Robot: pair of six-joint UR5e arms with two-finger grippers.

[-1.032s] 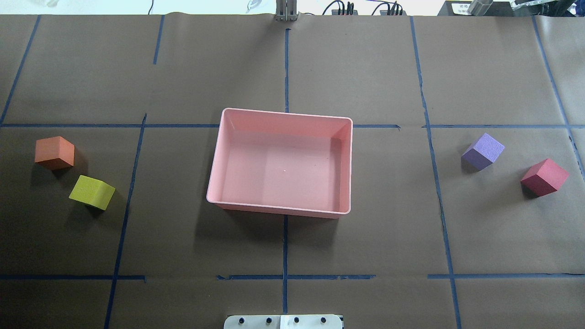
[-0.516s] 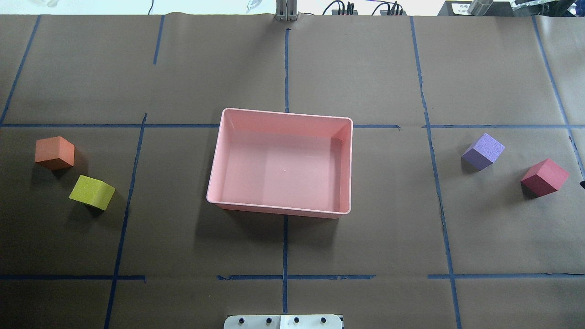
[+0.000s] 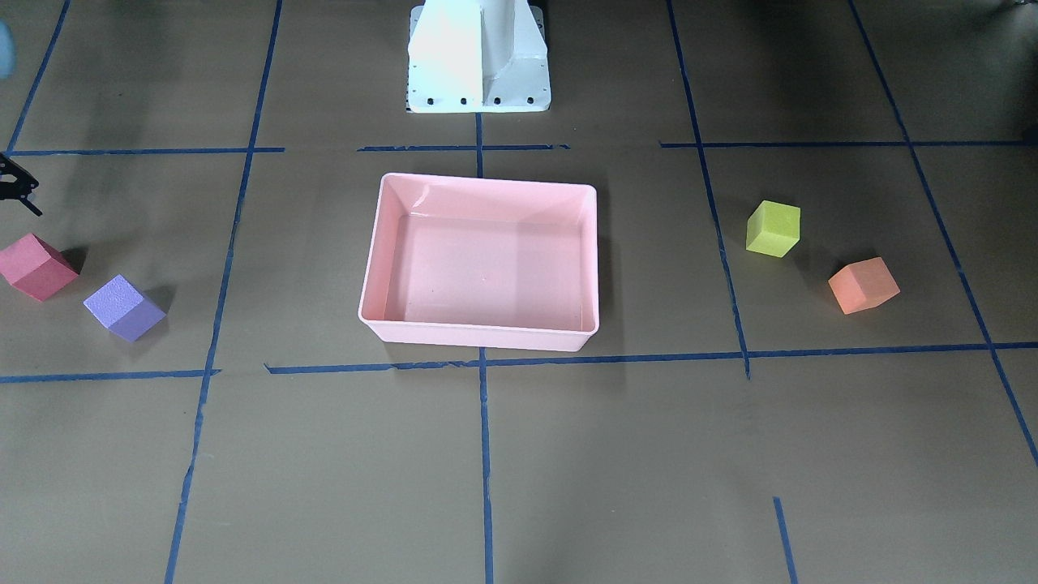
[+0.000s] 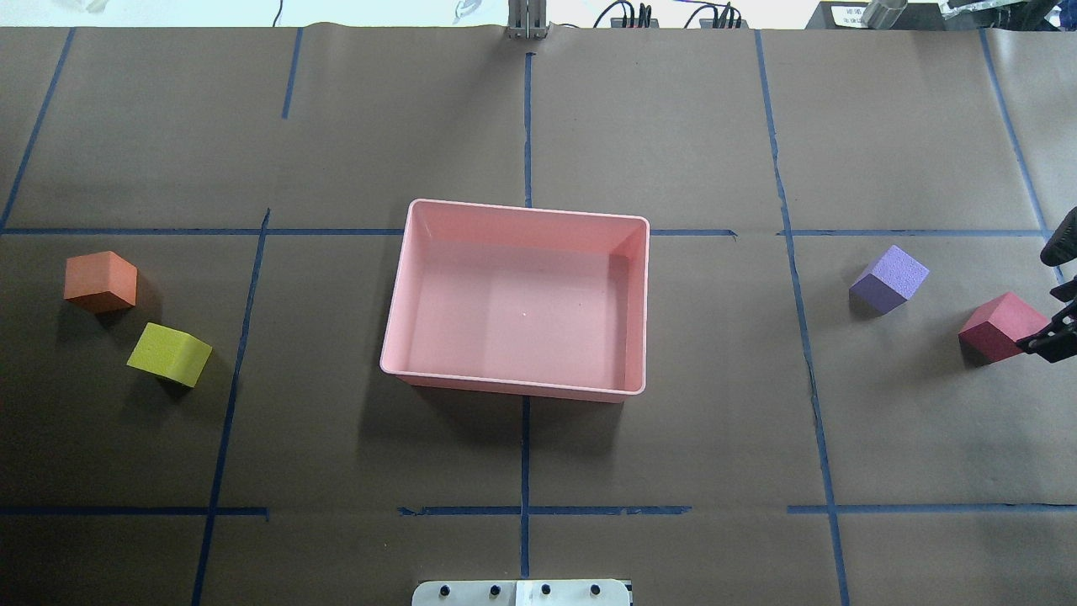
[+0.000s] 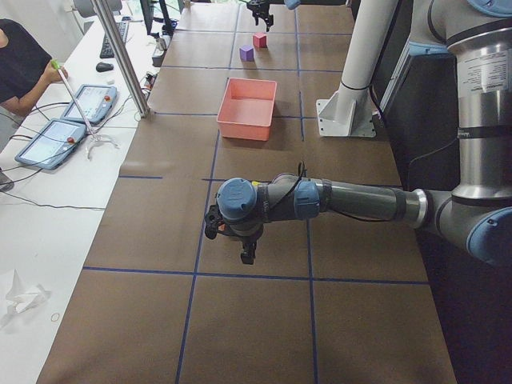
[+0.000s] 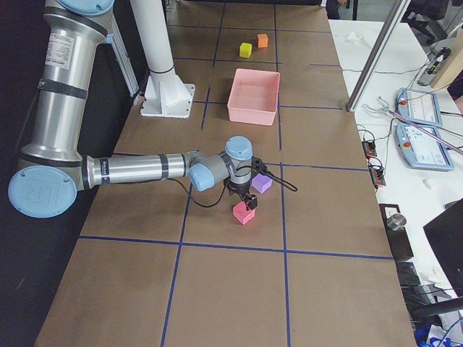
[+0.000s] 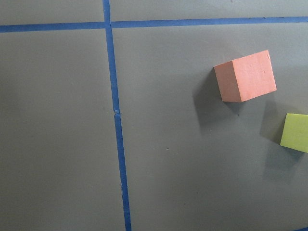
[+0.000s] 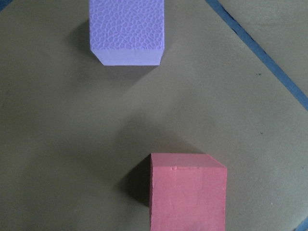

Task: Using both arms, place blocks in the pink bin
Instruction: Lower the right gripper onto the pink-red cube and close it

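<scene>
The pink bin point(image 4: 515, 384) sits empty at the table's middle. The orange block point(image 4: 101, 280) and the yellow-green block point(image 4: 170, 353) lie to its left; both show in the left wrist view, orange point(image 7: 245, 76) and yellow-green point(image 7: 296, 132). The purple block point(image 4: 890, 279) and the red-pink block point(image 4: 997, 326) lie to its right. My right gripper point(image 4: 1052, 295) is open and empty at the right edge, just above and beside the red-pink block point(image 8: 187, 192). My left gripper point(image 5: 245, 252) shows only in the exterior left view, over bare table far from the blocks; it is open.
The white pedestal base point(image 3: 478, 57) stands at the robot's side of the table, on the near side of the bin. Blue tape lines cross the brown paper cover. A metal post point(image 5: 120, 56), tablets and an operator point(image 5: 16, 64) are beyond the far table edge.
My right gripper has come into the overhead view at the right edge, next to the red-pink block. No block and not the bin has moved.
</scene>
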